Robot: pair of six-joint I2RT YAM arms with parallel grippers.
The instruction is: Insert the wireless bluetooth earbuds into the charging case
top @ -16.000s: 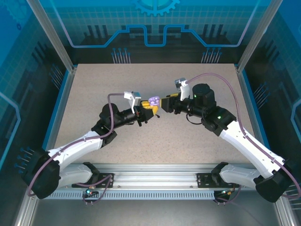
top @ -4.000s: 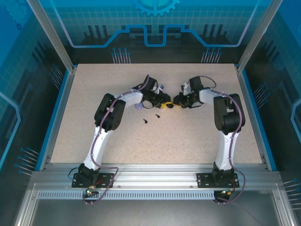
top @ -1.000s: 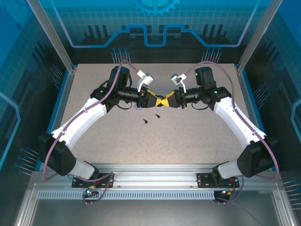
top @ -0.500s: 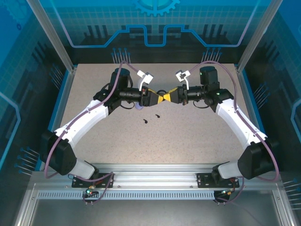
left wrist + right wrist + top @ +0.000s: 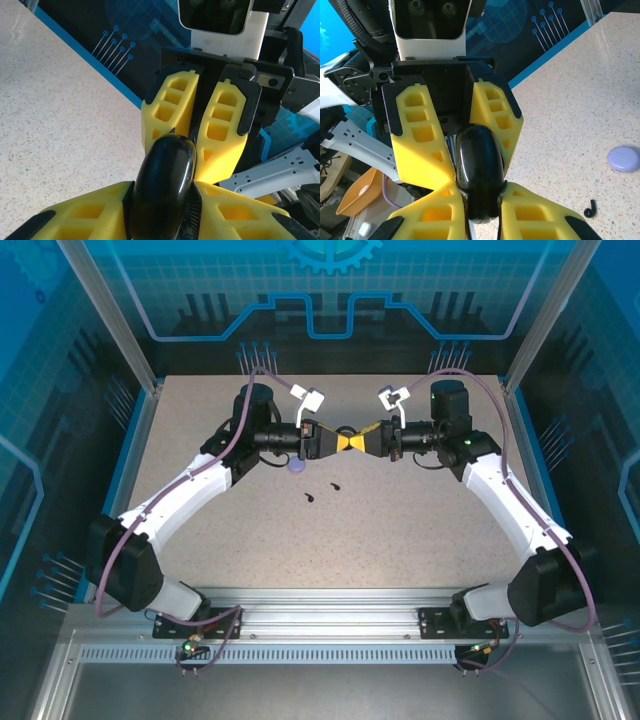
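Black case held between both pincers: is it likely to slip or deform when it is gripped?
Likely slippery: the black case looks glossy and rounded, so the left pincer and the right pincer have only curved sides to press on. It seems rigid, since its shell shows no dent under the grip.

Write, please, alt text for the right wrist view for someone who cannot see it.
A glossy black charging case is gripped in mid-air by yellow fingers from both sides: the right gripper at the bottom, the left gripper at the top. On the speckled table at right lie a round lavender case and a tiny black earbud.
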